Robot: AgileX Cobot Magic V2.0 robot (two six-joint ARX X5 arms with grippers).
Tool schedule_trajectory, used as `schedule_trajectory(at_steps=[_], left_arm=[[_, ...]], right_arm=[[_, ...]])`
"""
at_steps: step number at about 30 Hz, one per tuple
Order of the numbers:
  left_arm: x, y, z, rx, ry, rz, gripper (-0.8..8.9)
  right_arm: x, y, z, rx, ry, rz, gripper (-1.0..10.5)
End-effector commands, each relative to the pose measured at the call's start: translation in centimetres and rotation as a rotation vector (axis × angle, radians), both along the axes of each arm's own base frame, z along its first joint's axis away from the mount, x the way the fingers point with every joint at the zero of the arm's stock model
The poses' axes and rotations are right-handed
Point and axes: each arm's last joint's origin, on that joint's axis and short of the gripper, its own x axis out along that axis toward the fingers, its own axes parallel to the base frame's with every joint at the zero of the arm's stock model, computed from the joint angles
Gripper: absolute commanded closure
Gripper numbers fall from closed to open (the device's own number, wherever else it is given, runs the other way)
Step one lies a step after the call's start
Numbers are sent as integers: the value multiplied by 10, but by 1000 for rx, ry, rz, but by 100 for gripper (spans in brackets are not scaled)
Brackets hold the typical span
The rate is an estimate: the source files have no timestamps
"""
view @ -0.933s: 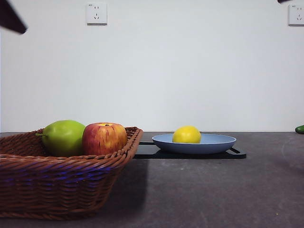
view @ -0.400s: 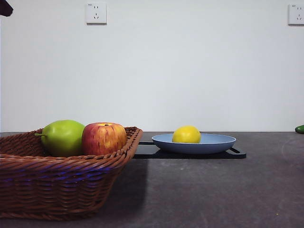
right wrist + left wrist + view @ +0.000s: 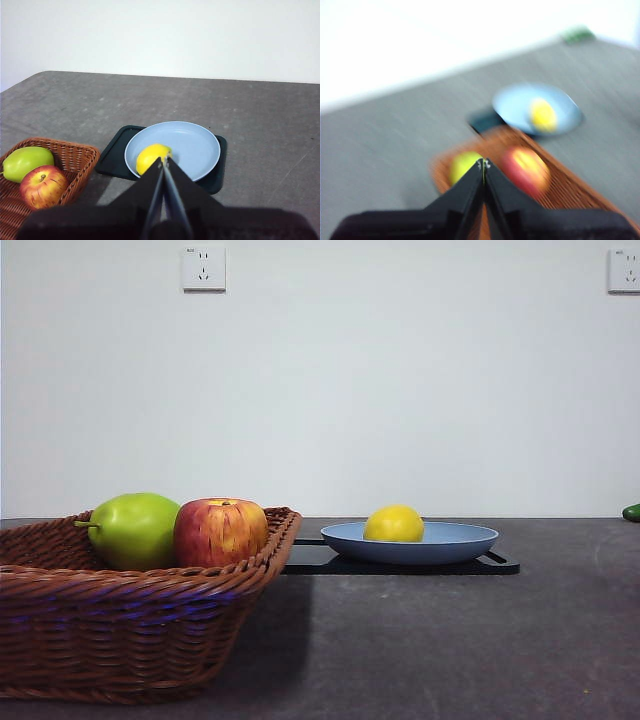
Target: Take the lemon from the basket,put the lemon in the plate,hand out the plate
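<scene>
The yellow lemon [image 3: 393,523] lies in the light blue plate [image 3: 455,538], toward its side nearest the basket; it also shows as lemon [image 3: 151,155] in plate [image 3: 195,145] and, blurred, as lemon [image 3: 543,114] in plate [image 3: 512,105]. The brown wicker basket [image 3: 120,630] stands near the camera and holds other fruit. My left gripper [image 3: 483,162] is shut and empty, high above the basket [image 3: 565,187]. My right gripper [image 3: 164,160] is shut and empty, raised well back from the plate. Neither gripper appears in the front view.
A green pear [image 3: 132,529] and a red-yellow apple [image 3: 220,531] sit in the basket. The plate rests on a flat black tray [image 3: 330,560]. A green object [image 3: 631,511] lies at the far right table edge. Dark grey tabletop surrounds everything.
The dark arm tip at the top left corner of the front view rose and left the picture; a small tip at the top right also vanished. Fruit, basket and plate stayed put.
</scene>
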Motion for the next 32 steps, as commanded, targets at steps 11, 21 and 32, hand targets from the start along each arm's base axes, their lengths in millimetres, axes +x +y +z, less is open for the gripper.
schedule_trajectory(at_steps=[11, 21, 32], left_arm=[[11, 20, -72, -44, -37, 324, 805], [33, 22, -125, -134, 21, 348, 805], [36, 21, -139, -146, 46, 404, 805]], right_arm=[[-1, 0, 4, 20, -11, 4, 943], [-1, 0, 4, 20, -12, 2, 943], [-1, 0, 4, 21, -12, 2, 943]])
